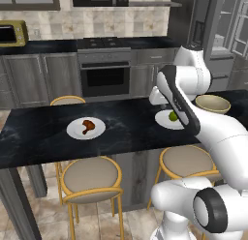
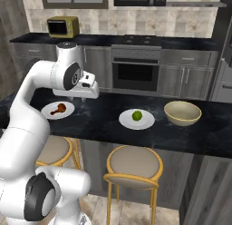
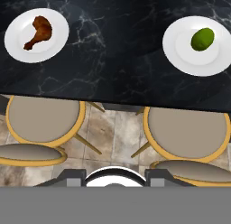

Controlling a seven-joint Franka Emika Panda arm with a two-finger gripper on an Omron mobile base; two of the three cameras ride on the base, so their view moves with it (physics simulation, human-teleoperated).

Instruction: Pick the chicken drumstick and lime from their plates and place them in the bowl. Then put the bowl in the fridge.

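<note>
The reddish-brown chicken drumstick (image 1: 87, 126) (image 2: 57, 109) (image 3: 38, 31) lies on the left white plate (image 1: 72, 131) (image 2: 67, 113) (image 3: 20, 53) on the black marble counter. On the other white plate (image 1: 162, 119) (image 2: 129, 123) (image 3: 180, 56) sits the lime (image 1: 173, 116) (image 2: 137, 115) (image 3: 202, 39); my arm hides part of this plate in the left base view. The tan bowl (image 1: 212, 103) (image 2: 182, 113) stands empty to the right of the lime plate. My gripper (image 1: 156, 99) (image 2: 84, 95) (image 3: 115, 174) hangs high over the counter's front edge between the plates, open and holding nothing. The grey fridge (image 1: 225, 36) stands at the far right.
Two round stools (image 3: 43, 119) (image 3: 187, 130) with yellow frames stand under the counter's front edge. Behind the counter are a dark built-in oven (image 1: 104, 77) (image 2: 136, 74), a stovetop and a yellow microwave (image 1: 12, 33) (image 2: 63, 26) on the back counter.
</note>
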